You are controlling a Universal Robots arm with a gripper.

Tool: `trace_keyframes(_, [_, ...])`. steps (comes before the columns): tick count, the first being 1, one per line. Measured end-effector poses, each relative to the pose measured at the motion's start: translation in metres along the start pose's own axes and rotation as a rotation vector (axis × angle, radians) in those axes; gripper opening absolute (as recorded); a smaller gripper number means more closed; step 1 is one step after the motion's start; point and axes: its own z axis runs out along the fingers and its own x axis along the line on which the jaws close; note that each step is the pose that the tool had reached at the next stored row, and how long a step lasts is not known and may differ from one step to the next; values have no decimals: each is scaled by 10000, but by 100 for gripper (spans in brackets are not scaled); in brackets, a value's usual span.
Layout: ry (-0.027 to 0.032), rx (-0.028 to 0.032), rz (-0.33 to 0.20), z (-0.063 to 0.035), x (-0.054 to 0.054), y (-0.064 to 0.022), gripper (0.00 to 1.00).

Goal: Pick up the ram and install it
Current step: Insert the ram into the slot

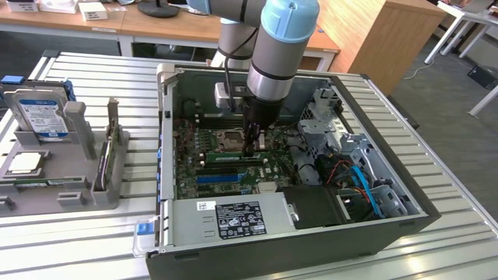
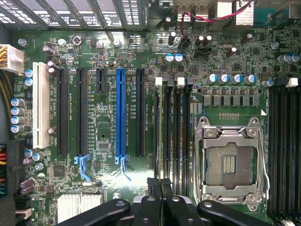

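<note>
The ram [image 1: 230, 156] is a narrow green stick standing on edge in a memory slot of the motherboard [image 1: 195, 169], inside the open computer case [image 1: 272, 256]. My gripper [image 1: 251, 150] reaches straight down into the case, its dark fingers together at the ram's end toward the exterior view's right. Whether the tips clamp the stick or only rest on it I cannot tell. In the wrist view my gripper [image 2: 159, 188] is shut just over the row of black memory slots [image 2: 171, 122] beside the CPU socket [image 2: 228, 162].
A grey fixture [image 1: 70, 192] at the exterior view's left holds a hard drive [image 1: 39, 116] and an upright card [image 1: 105, 154]. Inside the case are the power supply [image 1: 233, 219], a drive cage with cables [image 1: 358, 175] and a blue expansion slot [image 2: 120, 113].
</note>
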Motion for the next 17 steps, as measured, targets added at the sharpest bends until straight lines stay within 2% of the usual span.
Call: trace_keyframes(17, [0,-1,-84,17,-6,3,12])
